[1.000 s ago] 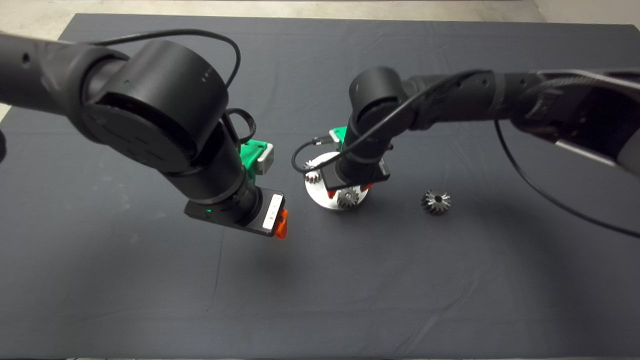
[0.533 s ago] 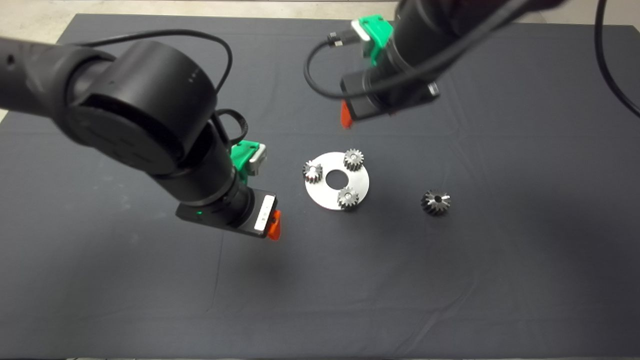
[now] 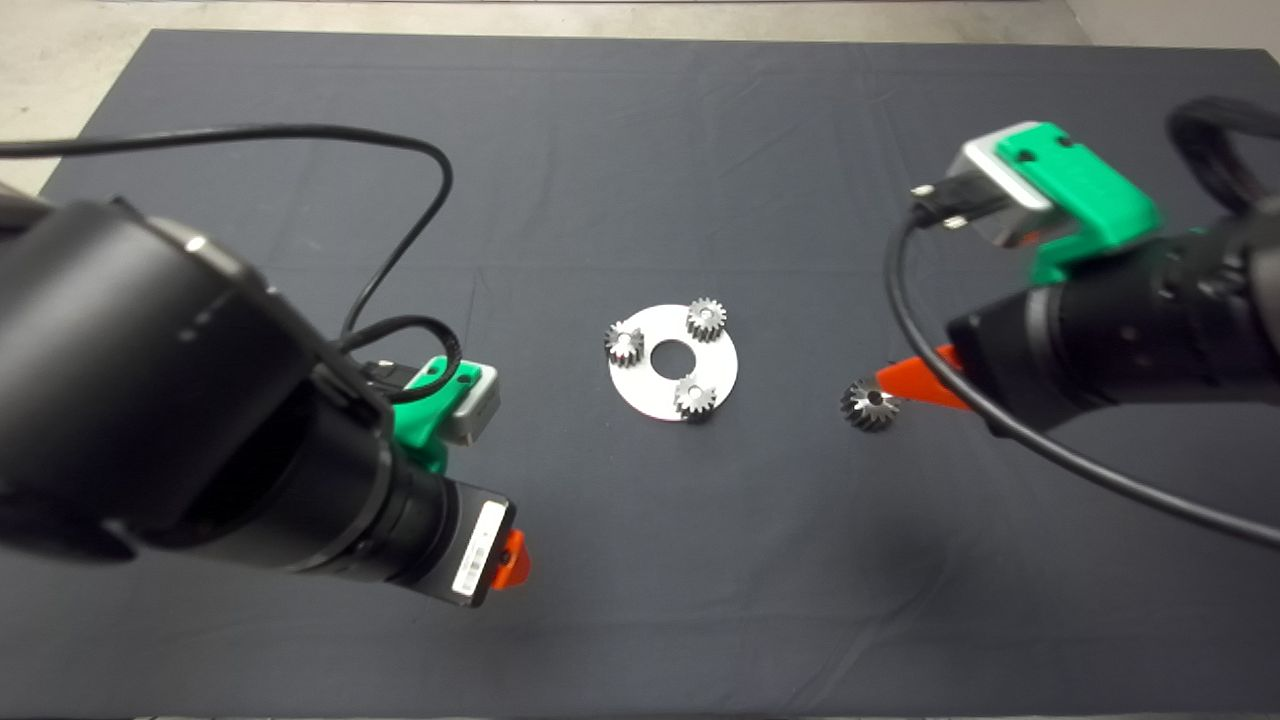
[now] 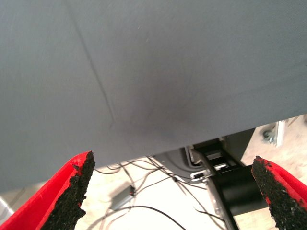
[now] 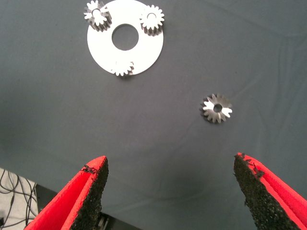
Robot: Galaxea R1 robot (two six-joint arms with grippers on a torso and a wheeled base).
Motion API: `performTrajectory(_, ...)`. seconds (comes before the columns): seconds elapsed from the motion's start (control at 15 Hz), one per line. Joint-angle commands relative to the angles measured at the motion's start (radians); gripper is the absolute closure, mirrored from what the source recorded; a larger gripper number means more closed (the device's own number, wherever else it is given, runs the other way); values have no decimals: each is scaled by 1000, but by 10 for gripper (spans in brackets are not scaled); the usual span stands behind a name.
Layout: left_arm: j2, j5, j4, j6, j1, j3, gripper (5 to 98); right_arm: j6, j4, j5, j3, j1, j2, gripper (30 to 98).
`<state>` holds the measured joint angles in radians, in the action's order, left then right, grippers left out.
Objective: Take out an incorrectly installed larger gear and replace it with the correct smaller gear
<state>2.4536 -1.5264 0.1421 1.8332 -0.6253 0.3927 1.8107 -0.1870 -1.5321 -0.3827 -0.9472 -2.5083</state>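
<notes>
A white disc (image 3: 655, 388) with a centre hole lies mid-mat and carries three alike smaller gears (image 3: 706, 318), (image 3: 624, 343), (image 3: 694, 396). The larger gear (image 3: 871, 404), dark with star-like teeth, lies alone on the mat right of the disc. My right gripper (image 3: 905, 383) hovers open and empty just right of it. The right wrist view shows its fingers (image 5: 88, 196) wide apart, with the larger gear (image 5: 216, 108) and the disc (image 5: 139, 52) beyond them. My left gripper (image 3: 510, 562) is open and empty at the lower left, its pads (image 4: 72, 191) over bare mat.
The dark mat (image 3: 640, 560) covers the table. In the left wrist view the mat's edge shows, with cables and a black stand on the floor (image 4: 158, 191) beyond it. A black cable (image 3: 1000, 430) loops below the right arm.
My right gripper left the disc, rose, and swung to the right beside the larger gear. All three small gears now show on the disc. My left arm drew back toward the lower left.
</notes>
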Motion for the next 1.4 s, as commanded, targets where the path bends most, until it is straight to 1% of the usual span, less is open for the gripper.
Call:
performTrajectory(0.0, -38, -32, -3, 120, -28, -45, 197, 39, 104, -78, 42, -56, 55, 594)
performTrajectory(0.27, -43, -34, -6, 118, -28, -39, 197, 39, 114, -76, 33, -52, 47, 594)
performTrajectory(0.33, -36, -32, -8, 118, -28, -33, 197, 49, 115, -75, 35, -44, 41, 594)
performTrajectory(0.4, -34, -32, -18, 118, -28, -18, 197, 86, 115, -77, 35, -34, 43, 594)
performTrajectory(0.47, -32, -35, -39, 117, -28, 1, 197, 127, 113, -77, 35, -22, 41, 594)
performTrajectory(0.53, -32, -37, -49, 105, -28, 4, 197, 142, 112, -78, 35, -12, 39, 594)
performTrajectory(0.6, -26, -35, -49, 80, -28, 13, 197, 144, 113, -80, 39, -3, 39, 594)
performTrajectory(0.73, 20, -35, -49, 74, -28, 59, 198, 142, 110, -82, 36, 62, 51, 594)
performTrajectory(0.87, 82, -40, -43, 75, -28, 53, 197, 145, 109, -82, 33, 151, 48, 594)
performTrajectory(0.93, 107, -41, -41, 75, -28, 52, 197, 145, 110, -82, 30, 180, 51, 594)
performTrajectory(1.07, 117, -43, -39, 71, -28, 53, 197, 144, 109, -81, 30, 183, 53, 594)
performTrajectory(1.2, 111, -44, -39, 49, -28, 52, 197, 142, 107, -80, 30, 183, 55, 594)
performTrajectory(1.33, 118, -43, -39, 47, -28, 68, 198, 140, 107, -80, 31, 183, 50, 594)
